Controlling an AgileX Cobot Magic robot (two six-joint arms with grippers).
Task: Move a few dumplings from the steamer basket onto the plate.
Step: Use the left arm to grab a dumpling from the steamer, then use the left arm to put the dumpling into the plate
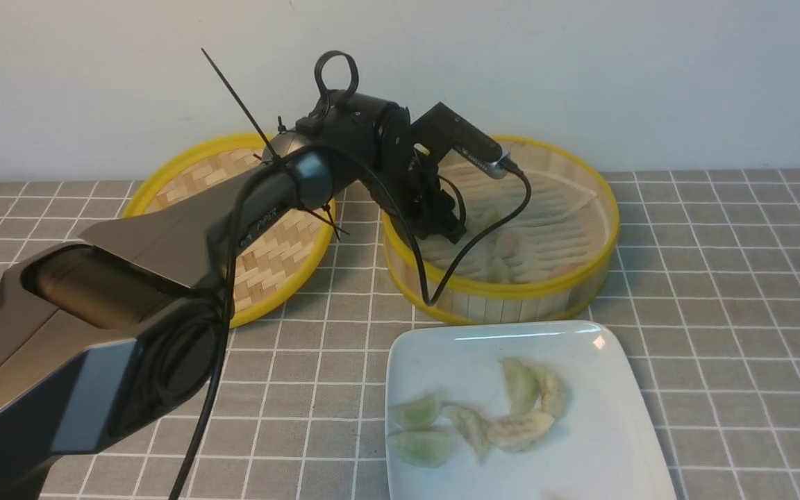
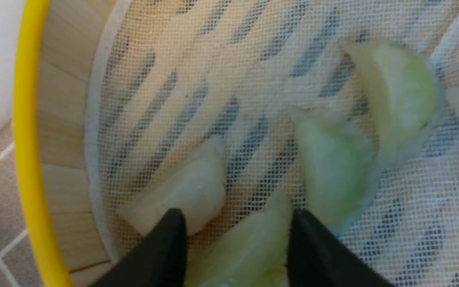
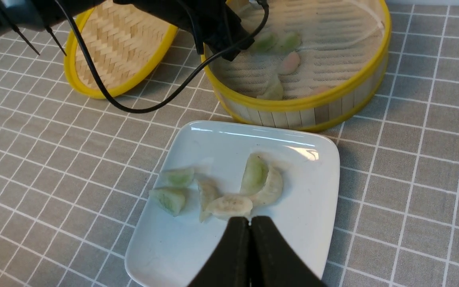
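Note:
The steamer basket (image 1: 511, 290) stands behind the plate (image 1: 580, 451). My left gripper (image 1: 452, 229) reaches down inside it. In the left wrist view its jaws stand open on either side of a pale green dumpling (image 2: 249, 243), with a gap on one side. A whitish dumpling (image 2: 189, 191) and two green ones (image 2: 333, 171) (image 2: 397, 87) lie close by on the mesh liner. Several dumplings (image 3: 229, 205) lie on the plate (image 3: 173, 247). My right gripper (image 3: 250, 221) hangs shut high above them, with nothing between its fingers.
The woven lid (image 1: 275, 257) leans left of the basket, partly behind the left arm. A black cable (image 3: 134, 107) from the left wrist hangs in a loop in front of the basket rim (image 3: 301, 104) and runs back up to the arm. A pinkish dumpling (image 3: 289, 62) lies mid-basket.

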